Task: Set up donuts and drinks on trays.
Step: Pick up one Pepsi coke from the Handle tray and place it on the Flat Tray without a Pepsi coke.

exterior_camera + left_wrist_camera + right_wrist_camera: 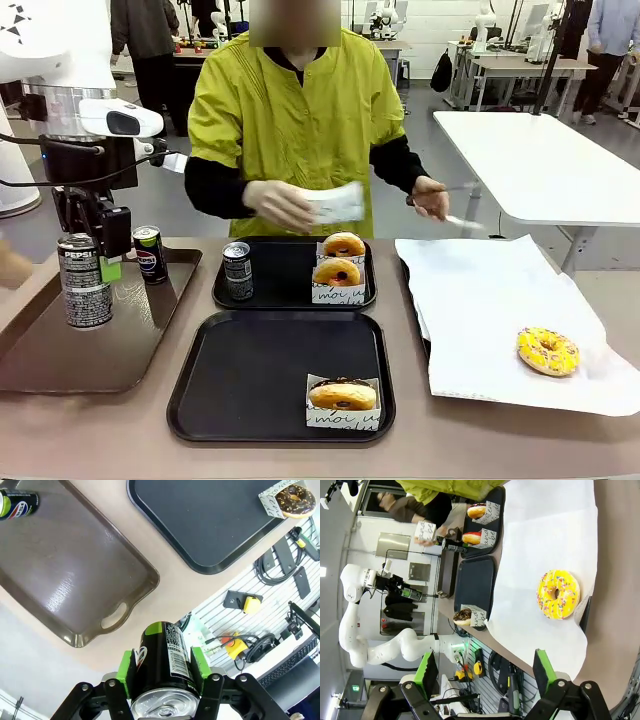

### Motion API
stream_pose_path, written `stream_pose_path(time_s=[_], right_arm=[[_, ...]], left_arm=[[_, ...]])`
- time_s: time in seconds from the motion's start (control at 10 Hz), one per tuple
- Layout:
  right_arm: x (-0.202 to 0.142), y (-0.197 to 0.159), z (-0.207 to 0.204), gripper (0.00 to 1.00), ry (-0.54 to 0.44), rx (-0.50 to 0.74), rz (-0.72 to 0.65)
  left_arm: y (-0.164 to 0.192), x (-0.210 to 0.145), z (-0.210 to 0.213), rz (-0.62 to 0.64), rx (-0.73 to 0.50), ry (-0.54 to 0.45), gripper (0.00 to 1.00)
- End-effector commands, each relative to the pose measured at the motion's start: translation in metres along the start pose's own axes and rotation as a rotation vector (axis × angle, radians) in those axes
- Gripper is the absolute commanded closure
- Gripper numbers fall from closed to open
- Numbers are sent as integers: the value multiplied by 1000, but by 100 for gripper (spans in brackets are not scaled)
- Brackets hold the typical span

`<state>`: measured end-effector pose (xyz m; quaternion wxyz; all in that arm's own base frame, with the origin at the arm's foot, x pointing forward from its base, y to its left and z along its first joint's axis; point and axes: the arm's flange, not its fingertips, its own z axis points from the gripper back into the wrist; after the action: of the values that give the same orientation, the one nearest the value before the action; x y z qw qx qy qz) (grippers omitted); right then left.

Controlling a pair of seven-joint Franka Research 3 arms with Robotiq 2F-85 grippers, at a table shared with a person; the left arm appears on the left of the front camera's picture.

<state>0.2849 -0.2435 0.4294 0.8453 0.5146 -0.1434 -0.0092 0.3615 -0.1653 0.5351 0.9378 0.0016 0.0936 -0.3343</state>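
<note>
Soda can (166,652) grabbed
Left gripper (162,672) clamped on it; black tray (200,525) at 1 o'clock, well apart.

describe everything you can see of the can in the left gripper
The can is slim and looks like metal. It is black with a green patch, white print, a barcode and a silver top with a pull tab. The left gripper clamps it between its green pads, one on each side. In the front view it stands upright, held up off the brown tray. Nothing but the pads touches it.
</note>
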Motion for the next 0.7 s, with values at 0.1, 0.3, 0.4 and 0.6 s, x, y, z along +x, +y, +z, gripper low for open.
stream_pose_path(time_s=[0.1, 0.3, 0.4, 0.6], right_arm=[[0, 1, -2, 0, -15, 18, 5], [0, 1, -2, 0, -15, 18, 5], [0, 1, -2, 0, -15, 18, 5], [0, 1, -2, 0, -15, 18, 5]], left_arm=[[0, -4, 3, 3, 1, -5, 44], [0, 0, 0, 0, 0, 0, 44], [-6, 18, -1, -38, 7, 5, 44], [-20, 45, -3, -60, 27, 8, 44]])
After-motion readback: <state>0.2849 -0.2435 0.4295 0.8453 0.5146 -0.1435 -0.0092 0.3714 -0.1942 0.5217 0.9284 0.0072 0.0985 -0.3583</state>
